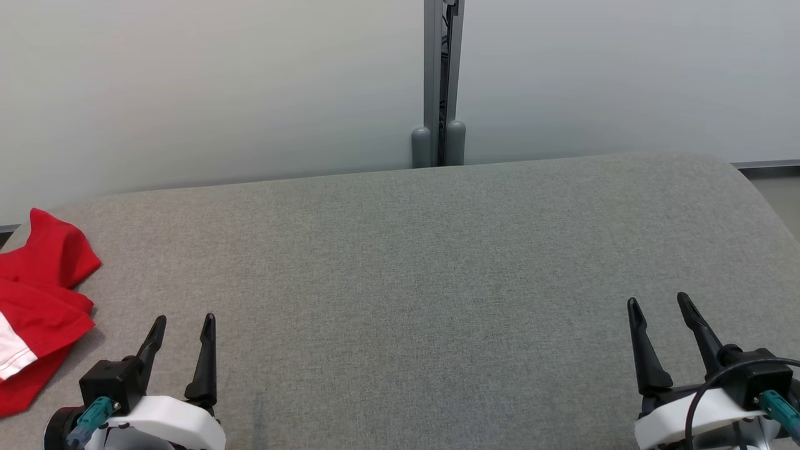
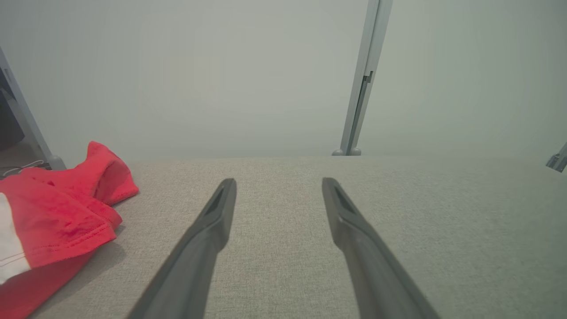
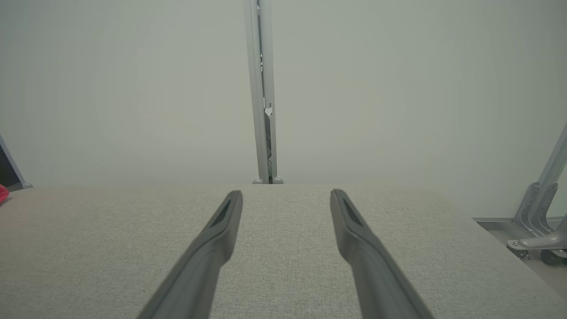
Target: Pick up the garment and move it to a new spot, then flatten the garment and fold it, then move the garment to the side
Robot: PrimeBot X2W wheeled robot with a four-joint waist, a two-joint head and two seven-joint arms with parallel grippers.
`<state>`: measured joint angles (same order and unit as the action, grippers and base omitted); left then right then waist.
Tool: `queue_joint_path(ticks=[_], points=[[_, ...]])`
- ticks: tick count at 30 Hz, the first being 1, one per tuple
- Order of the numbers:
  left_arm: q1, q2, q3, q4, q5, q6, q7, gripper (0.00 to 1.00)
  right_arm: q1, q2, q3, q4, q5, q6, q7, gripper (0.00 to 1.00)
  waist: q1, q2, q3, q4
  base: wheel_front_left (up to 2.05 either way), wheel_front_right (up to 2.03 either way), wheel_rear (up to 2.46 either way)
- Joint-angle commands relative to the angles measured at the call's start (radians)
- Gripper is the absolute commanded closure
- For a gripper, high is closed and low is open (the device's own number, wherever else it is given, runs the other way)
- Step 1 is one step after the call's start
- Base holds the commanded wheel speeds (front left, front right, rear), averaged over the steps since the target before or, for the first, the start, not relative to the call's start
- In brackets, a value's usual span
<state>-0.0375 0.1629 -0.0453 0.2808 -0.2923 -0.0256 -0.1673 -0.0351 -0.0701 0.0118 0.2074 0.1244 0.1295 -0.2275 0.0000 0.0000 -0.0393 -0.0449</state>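
Grey woven fabric surface (image 1: 400, 250) spans the head view, with pale wall panels (image 1: 187, 81) behind it, joined by a grey upright post (image 1: 442, 75) at 12 o'clock. Garment (image 1: 44, 294), a bright red T-shirt, lies crumpled at 9 o'clock on the surface's left edge, partly cut off by the frame. White sleeve (image 1: 9, 353) with thin red stripes shows on its lower part. Left gripper (image 1: 185, 320) sits at 7 o'clock, jaws spread wide, nothing between them. The garment is just beside it toward 9 o'clock, not touching. Right gripper (image 1: 657, 301) sits at 5 o'clock, jaws likewise wide apart, holding nothing, well apart from the garment. Left wrist view: fingers (image 2: 212, 230) point to 12 o'clock over the grey fabric, the shirt's stitched hem at 9 o'clock. Right wrist view: both of that arm's prongs are parted over the fabric, a sliver of red at the 9 o'clock edge, a metal frame foot (image 3: 536, 241) on the floor at 3 o'clock.
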Motion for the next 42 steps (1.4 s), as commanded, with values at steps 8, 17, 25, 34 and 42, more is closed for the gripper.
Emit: queue_joint_path(ticks=[8,17,25,34,42], points=[[-0.014,0.015,0.003,0.008,0.055,0.007,0.023,0.00,0.007,0.006,0.011,0.031,0.029,0.002,-0.043,0.00,0.0000,0.0000,-0.007,-0.001,0.00,0.00,0.00],[-0.002,0.019,-0.009,0.002,0.044,0.010,0.033,0.00,-0.014,0.002,0.010,0.059,0.086,0.002,-0.040,0.00,0.0000,0.0000,-0.008,0.000,0.00,0.00,0.00],[0.004,0.020,-0.016,0.003,0.035,0.012,0.038,0.00,-0.028,-0.010,0.011,0.071,0.096,0.002,-0.040,0.00,0.0000,0.0000,-0.007,0.000,0.00,0.00,0.00],[0.004,0.025,-0.020,0.011,0.025,0.020,0.040,0.00,-0.036,-0.017,0.012,0.081,0.093,0.002,-0.039,0.00,0.0000,0.0000,-0.006,0.001,0.00,0.00,0.00],[0.003,0.031,-0.020,0.016,0.016,0.026,0.048,0.00,-0.032,-0.014,0.007,0.083,0.090,0.002,-0.039,0.00,0.0000,0.0000,-0.003,0.005,0.00,0.00,0.00]])
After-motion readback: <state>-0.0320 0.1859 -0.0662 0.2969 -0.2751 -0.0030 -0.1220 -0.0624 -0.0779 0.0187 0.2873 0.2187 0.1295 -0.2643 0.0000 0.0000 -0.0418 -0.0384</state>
